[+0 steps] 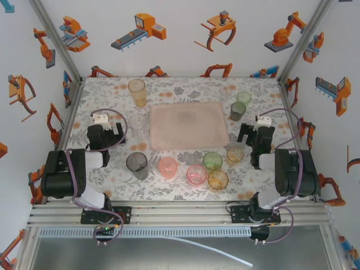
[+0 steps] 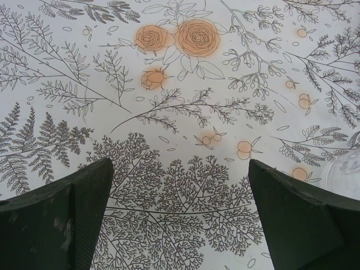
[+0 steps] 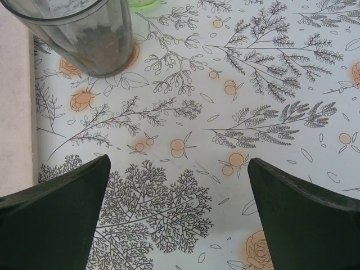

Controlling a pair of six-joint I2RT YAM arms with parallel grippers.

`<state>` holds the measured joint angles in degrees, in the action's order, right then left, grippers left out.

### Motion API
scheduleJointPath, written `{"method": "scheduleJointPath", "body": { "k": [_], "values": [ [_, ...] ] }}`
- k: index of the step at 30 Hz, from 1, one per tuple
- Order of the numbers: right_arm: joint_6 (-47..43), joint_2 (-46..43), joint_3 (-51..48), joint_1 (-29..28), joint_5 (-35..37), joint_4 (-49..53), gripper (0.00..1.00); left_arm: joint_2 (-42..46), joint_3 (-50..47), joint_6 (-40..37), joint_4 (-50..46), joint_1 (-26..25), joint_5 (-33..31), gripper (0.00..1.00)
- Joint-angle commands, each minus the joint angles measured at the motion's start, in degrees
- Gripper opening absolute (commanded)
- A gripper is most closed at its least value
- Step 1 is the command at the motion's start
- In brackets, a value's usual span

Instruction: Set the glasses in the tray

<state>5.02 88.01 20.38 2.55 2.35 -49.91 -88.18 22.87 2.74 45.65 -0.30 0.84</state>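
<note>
We saw the large flat pale pink rectangular tray [image 1: 188, 126] lying in the middle of the floral-printed tablecloth [image 1: 101, 95], with every translucent plastic tumbler standing upright on the cloth around it rather than in it. A tall orange tumbler [image 1: 136, 93] stood beyond the tray's far left corner, and a clear tumbler [image 1: 136, 124] sat just beside its left edge. Off the right edge stood a smoky grey tumbler [image 1: 238, 111], with a pale green tumbler [image 1: 243, 98] close behind it. Along the near side we counted a dark grey tumbler [image 1: 136, 165], two pink tumblers [image 1: 167, 167] [image 1: 196, 174], a green tumbler [image 1: 212, 161] and two amber tumblers [image 1: 217, 180] [image 1: 234, 154]. The left gripper [image 2: 180, 163] hung over bare cloth left of the tray, its jaws spread wide and holding nothing, and the clear tumbler's rim showed at the right edge of its wrist view. The right gripper [image 3: 179, 159] hovered right of the tray, jaws likewise wide apart and empty, with the smoky grey tumbler ahead of its left finger [image 3: 62, 214].
</note>
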Motion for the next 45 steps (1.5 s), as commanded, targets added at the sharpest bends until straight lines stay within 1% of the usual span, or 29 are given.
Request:
{"method": "scheduleJointPath", "body": {
  "k": [1, 22, 26, 28, 31, 35, 39, 43, 45],
  "values": [
    [-0.75, 0.48, 1.50, -0.13, -0.15, -0.75, 0.99, -0.08, 0.84, -0.69, 1.55, 0.12, -0.36, 0.97],
    [-0.74, 0.45, 1.50, -0.09, -0.15, -0.78, 0.99, -0.02, 0.78, -0.70, 1.47, 0.12, -0.36, 0.97],
    [-0.31, 0.22, 1.68, -0.09, 1.74, -0.25, 0.99, 0.03, 0.60, -0.62, 1.84, 0.14, -0.39, 0.97],
    [1.86, -2.49, 1.57, -0.06, 6.20, 1.64, 1.00, 1.11, 1.80, -0.58, -1.21, 0.12, -0.53, 0.97],
    [2.14, -5.89, 3.09, 0.00, 7.74, 7.45, 0.99, 2.81, 5.10, -0.41, -8.29, 0.13, -1.05, 0.97],
    [2.99, -8.59, 3.86, -0.10, 10.43, 11.08, 0.99, 3.82, 8.87, -0.45, -16.55, 0.02, -1.90, 0.97],
    [4.23, -11.94, 5.46, -0.13, 13.00, 16.50, 0.99, 5.26, 10.25, -0.72, -20.87, -0.05, -2.51, 0.97],
    [8.44, -17.59, 9.29, -0.09, 17.22, 28.08, 0.99, 7.19, 13.37, -0.72, -28.20, 0.04, -2.99, 0.97],
    [9.31, -19.80, 10.96, -0.09, 17.68, 32.13, 0.99, 7.82, 16.15, -0.44, -33.13, 0.12, -3.01, 0.97]
  ]
}}
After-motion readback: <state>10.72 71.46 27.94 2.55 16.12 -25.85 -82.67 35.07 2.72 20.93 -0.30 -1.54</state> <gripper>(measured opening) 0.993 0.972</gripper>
